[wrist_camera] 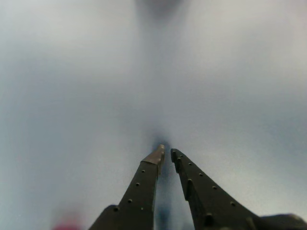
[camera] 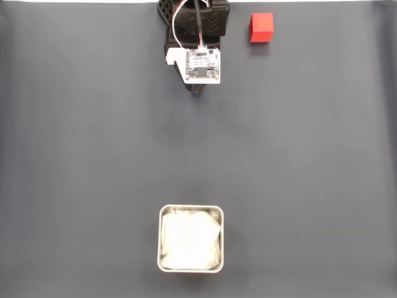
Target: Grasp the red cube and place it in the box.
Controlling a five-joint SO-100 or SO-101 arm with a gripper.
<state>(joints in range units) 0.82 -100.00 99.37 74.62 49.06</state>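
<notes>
The red cube sits on the dark mat at the top right of the fixed view, to the right of the arm's base. The box, a square silver tin with white wrinkly lining, stands at the bottom centre. My gripper hangs below the arm's white board at the top centre, well left of the cube and far from the box. In the wrist view the gripper is shut over bare blurred mat, its two dark fingertips nearly touching and holding nothing. A faint red blur shows at that view's bottom left edge.
The dark grey mat covers the whole table between the arm and the box. The arm's black base with its wires sits at the top edge.
</notes>
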